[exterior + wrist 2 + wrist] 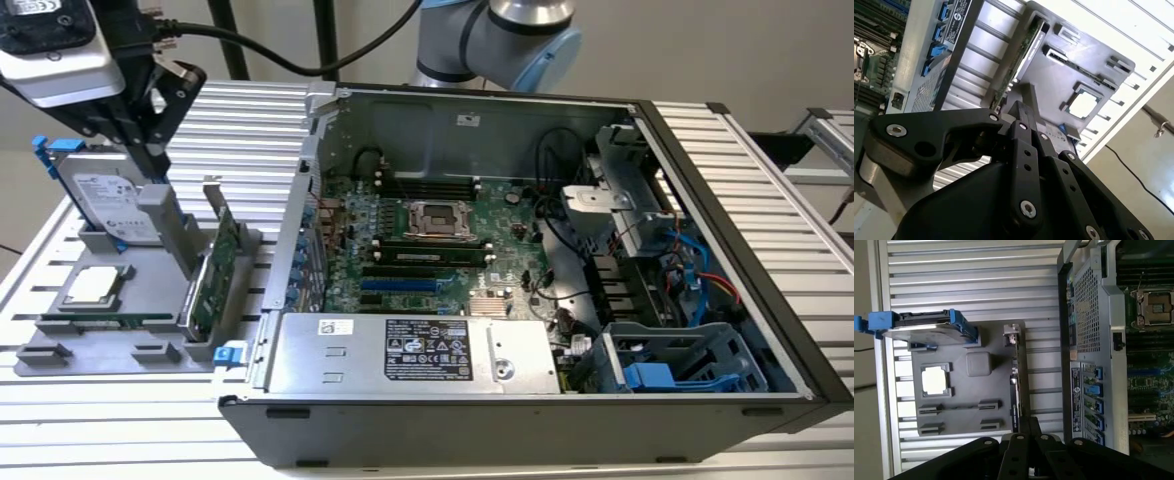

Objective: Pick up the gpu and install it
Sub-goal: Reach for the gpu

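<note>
The gpu [218, 268] stands on its long edge in a grey holder [80, 352] on the exterior view's left, its green card toward the computer case and its silver bracket up at the far end. My gripper [151, 165] hangs above the holder's far part, over the gpu and apart from it, shut with nothing in it. In the first wrist view the gpu [1015, 385] shows edge-on just ahead of my gripper [1029, 424]. The second wrist view shows the gpu [1023, 54] as a thin green strip beyond my gripper [1022, 114].
The holder also carries a silver hard drive in a blue frame [110, 195] and a square processor chip [91, 285]. The open computer case [727, 250] lies to the exterior view's right, its green motherboard [441, 235] and blue slots [400, 285] exposed. Ribbed aluminium table surface [254, 120] surrounds everything.
</note>
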`<state>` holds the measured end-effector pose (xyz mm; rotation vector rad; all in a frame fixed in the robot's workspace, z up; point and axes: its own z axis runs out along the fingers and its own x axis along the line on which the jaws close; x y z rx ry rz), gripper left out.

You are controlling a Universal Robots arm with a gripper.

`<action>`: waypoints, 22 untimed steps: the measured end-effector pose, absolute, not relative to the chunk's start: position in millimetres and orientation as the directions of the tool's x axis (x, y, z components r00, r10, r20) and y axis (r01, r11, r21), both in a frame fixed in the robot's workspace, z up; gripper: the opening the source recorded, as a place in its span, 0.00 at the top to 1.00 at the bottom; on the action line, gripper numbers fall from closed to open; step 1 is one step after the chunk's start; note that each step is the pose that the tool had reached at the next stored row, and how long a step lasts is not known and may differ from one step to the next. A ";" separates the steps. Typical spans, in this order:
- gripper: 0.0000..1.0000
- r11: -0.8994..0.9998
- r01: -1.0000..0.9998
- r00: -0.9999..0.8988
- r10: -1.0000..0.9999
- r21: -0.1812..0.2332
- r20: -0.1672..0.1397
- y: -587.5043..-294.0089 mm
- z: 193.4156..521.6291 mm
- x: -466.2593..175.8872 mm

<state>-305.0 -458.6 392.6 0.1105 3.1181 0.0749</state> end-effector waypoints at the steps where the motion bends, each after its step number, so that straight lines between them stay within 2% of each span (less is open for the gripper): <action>1: 1.00 0.996 0.070 -0.997 0.071 0.049 -0.019 -459.6 392.5 -305.0; 22: 1.00 0.996 0.070 -0.997 0.071 0.049 -0.019 -478.9 392.6 -305.0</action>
